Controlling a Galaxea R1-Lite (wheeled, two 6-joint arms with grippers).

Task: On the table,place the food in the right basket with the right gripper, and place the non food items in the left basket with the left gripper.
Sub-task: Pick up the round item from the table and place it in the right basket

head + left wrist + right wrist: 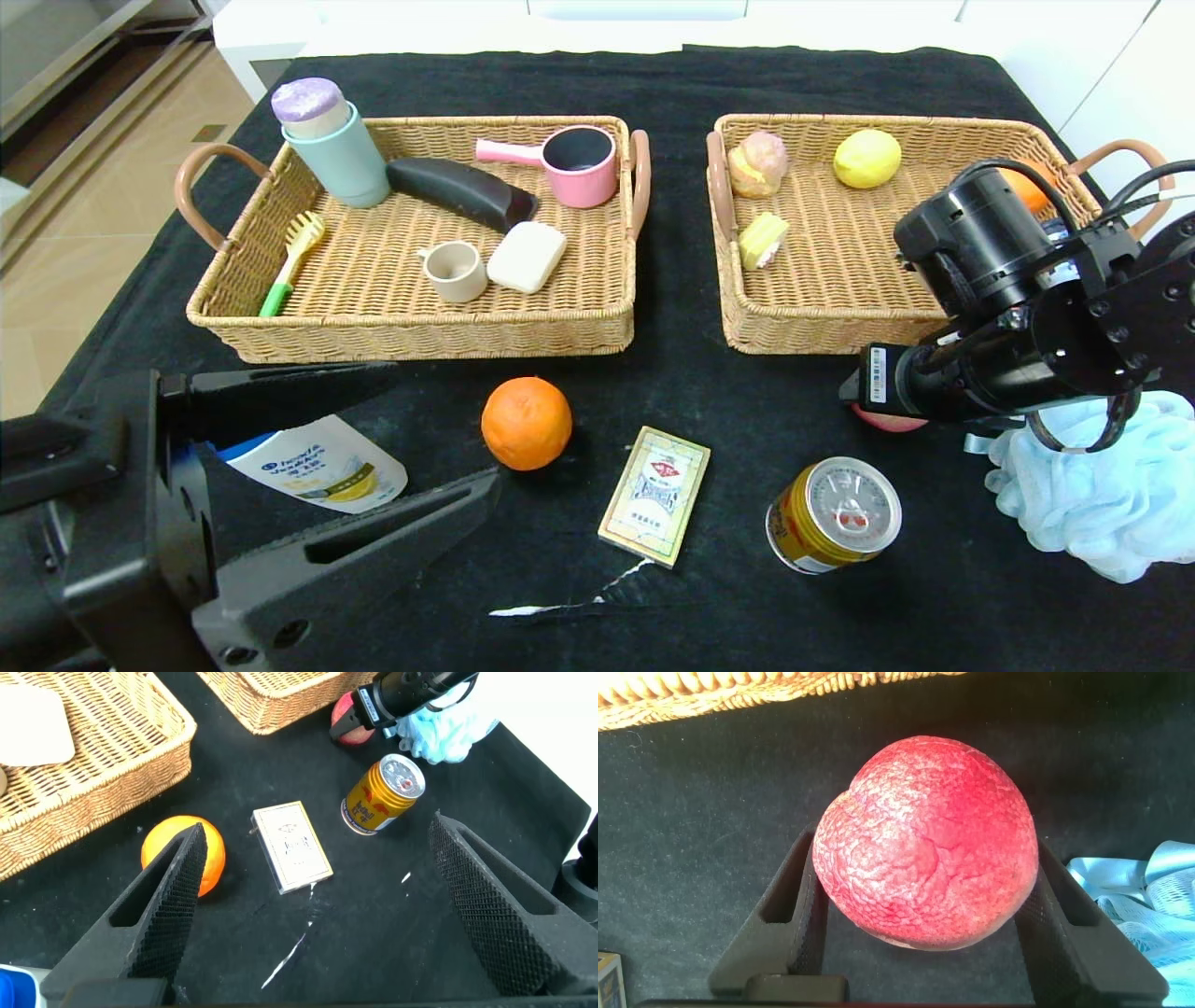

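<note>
Pink-red and pebbled, the peach [926, 842] fills the right wrist view, with the right gripper [924, 924] astride it and a finger pressed against each flank, so the pincer pinches the fruit. It sits on the black cloth of the table [709, 411], just in front of the right basket [822, 327] and beside the pale-blue bath pouf [1092, 495].

Judging from the roundness of the fruit, the main risk is that flat fingers squeeze it out forward or let it roll once it is lifted; a hold low on its sides could let it tip out. The pouf lies close enough that its mesh might snag a finger. The basket's near wall stands between fruit and tray, so a low carry could knock the peach loose against the wicker.

The left gripper [392, 448] hangs spread wide over the shampoo bottle [317, 467], holding nothing.

Writing is sparse: the bottle shows blue lettering that cannot be read with confidence, the card box [655, 493] carries a red emblem and small unreadable print, and the gold can [834, 515] shows no legible name.
</note>
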